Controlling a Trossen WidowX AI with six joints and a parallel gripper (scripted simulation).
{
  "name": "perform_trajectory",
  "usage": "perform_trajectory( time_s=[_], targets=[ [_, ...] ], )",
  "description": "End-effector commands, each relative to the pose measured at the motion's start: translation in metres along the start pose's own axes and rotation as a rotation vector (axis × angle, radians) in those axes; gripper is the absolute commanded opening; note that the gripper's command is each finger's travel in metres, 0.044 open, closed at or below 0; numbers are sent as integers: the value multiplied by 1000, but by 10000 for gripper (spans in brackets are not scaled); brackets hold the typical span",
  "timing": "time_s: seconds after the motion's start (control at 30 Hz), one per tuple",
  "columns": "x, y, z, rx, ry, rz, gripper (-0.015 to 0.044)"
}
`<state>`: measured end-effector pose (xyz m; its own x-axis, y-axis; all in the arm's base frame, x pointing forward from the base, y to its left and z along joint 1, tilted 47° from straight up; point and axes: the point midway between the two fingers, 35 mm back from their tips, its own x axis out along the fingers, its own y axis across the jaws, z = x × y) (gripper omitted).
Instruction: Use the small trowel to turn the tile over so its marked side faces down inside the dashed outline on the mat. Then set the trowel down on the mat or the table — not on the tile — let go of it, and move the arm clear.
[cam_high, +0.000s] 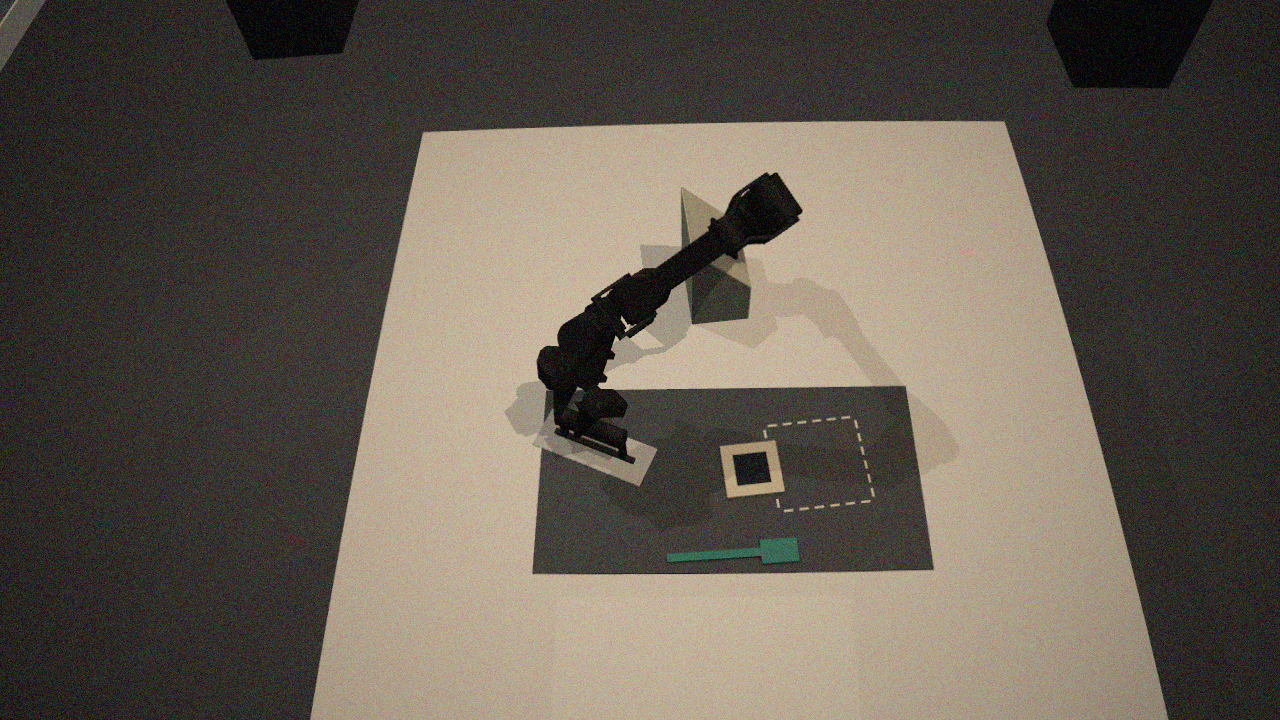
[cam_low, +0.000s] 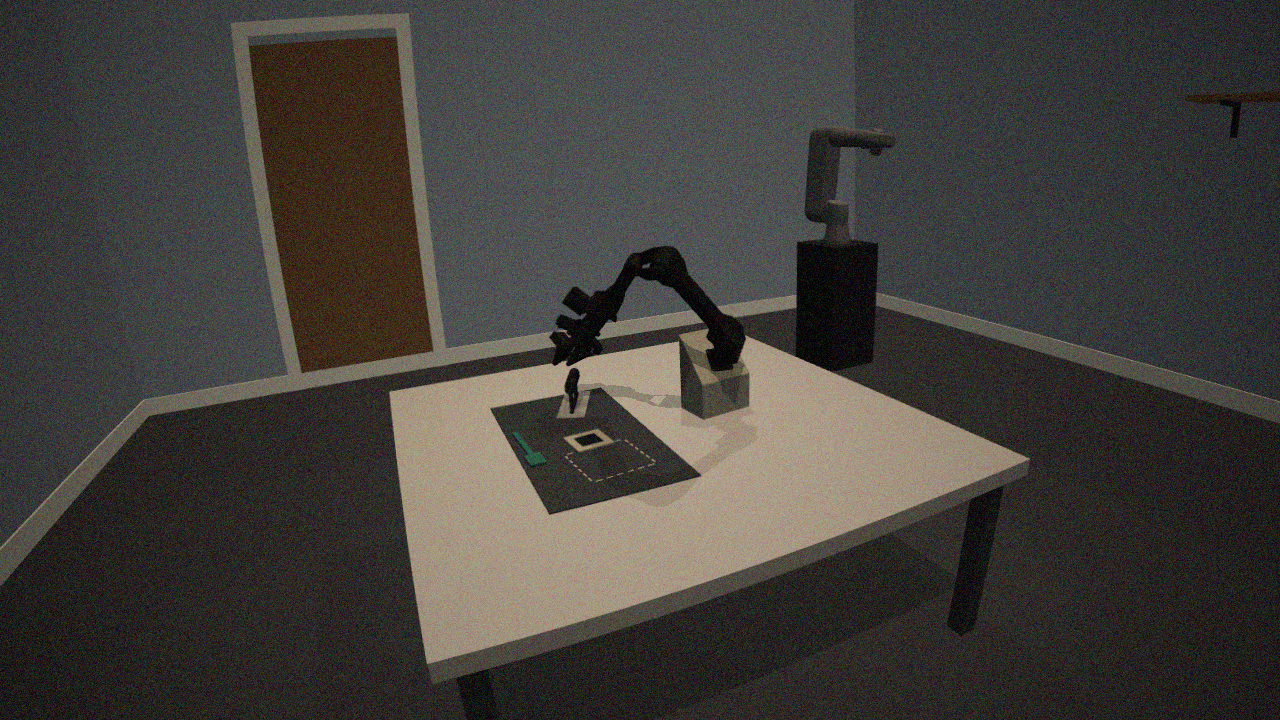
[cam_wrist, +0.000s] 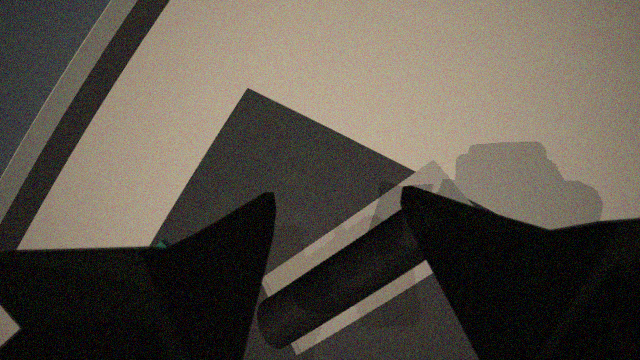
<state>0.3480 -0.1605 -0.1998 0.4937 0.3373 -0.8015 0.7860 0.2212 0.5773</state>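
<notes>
The small trowel (cam_high: 646, 461) (cam_low: 572, 387) (cam_wrist: 340, 282), a flat light-grey blade with a raised black handle, lies at the mat's left end in the top view, overhanging its edge. My gripper (cam_low: 567, 356) (cam_wrist: 338, 198) is open and empty above the trowel; in the wrist view the handle shows beyond and between the fingers. The tile (cam_high: 751, 468) (cam_low: 588, 439), cream-bordered with a dark centre square, lies flat, marked side up. It straddles the left side of the dashed outline (cam_high: 871, 498), mostly outside it.
A green paddle-shaped tool (cam_high: 778, 550) (cam_low: 534, 459) lies on the dark mat (cam_high: 572, 546) (cam_low: 554, 501) near its front edge in the top view. The arm's block-shaped base (cam_high: 720, 307) (cam_low: 716, 398) stands on the table behind the mat.
</notes>
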Motion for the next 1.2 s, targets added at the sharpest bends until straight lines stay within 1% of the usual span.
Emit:
perform_trajectory(
  time_s=[0.0, 0.4, 0.87, 0.97, 1.17],
  targets=[
    [-3, 0, -5, 116, -16, 23, 300],
    [-11, -10, -21, 515, -68, 88, 300],
    [-16, -5, -71, 936, -11, 182, 300],
    [-18, -5, -76, 981, -1, 191, 300],
    [-14, -4, -75, 980, -1, 191, 300]
  ],
)
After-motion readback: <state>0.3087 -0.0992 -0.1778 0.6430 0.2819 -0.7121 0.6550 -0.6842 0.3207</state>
